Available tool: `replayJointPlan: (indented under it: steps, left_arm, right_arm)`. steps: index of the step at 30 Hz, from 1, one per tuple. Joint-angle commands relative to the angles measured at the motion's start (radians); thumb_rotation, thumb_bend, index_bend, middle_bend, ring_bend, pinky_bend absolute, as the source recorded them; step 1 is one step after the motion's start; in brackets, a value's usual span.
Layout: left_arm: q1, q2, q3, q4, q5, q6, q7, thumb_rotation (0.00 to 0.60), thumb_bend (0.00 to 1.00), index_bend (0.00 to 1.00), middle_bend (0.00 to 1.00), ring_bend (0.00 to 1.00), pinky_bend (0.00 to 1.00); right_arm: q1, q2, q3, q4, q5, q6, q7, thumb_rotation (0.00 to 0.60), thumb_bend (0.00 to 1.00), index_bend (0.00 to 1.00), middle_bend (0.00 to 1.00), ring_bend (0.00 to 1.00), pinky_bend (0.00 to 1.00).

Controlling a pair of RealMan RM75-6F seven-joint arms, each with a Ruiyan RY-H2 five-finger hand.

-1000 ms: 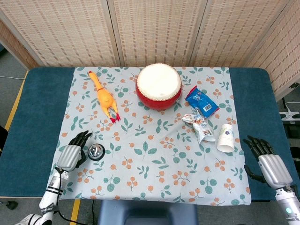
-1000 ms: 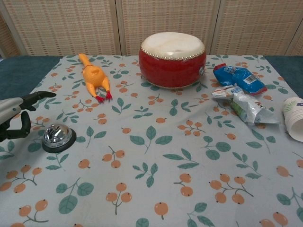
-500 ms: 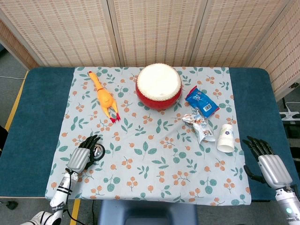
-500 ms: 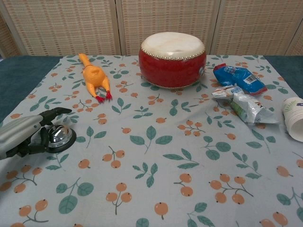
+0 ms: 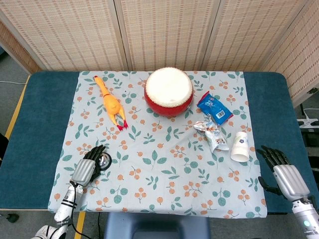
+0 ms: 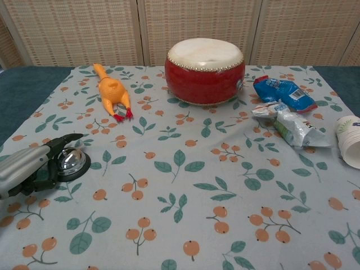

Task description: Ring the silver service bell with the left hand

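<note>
Left hand point(image 6: 31, 166) has moved over the bell point(image 6: 71, 160).

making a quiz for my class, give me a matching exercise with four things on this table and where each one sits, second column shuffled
Things:
1. bell
2. drum
3. paper cup
4. rubber chicken

Places:
A. far middle of the cloth
B. right edge of the cloth, beside the crumpled wrapper
C. near left, under the fingers of the left hand
D. far left, lying left of the drum

Pairs: 1-C, 2-A, 3-B, 4-D
</note>
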Motion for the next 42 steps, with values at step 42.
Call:
replayJointPlan:
  steps: [42]
  left_arm:
    - [0.178, 0.680, 0.071, -0.754, 0.015, 0.264, 0.409, 0.600, 1.00, 0.00, 0.00, 0.01, 0.19]
  right_arm:
    - [0.014, -0.018, -0.005, 0.011, -0.004, -0.022, -0.012, 0.600, 0.36, 0.09, 0.00, 0.00, 0.00]
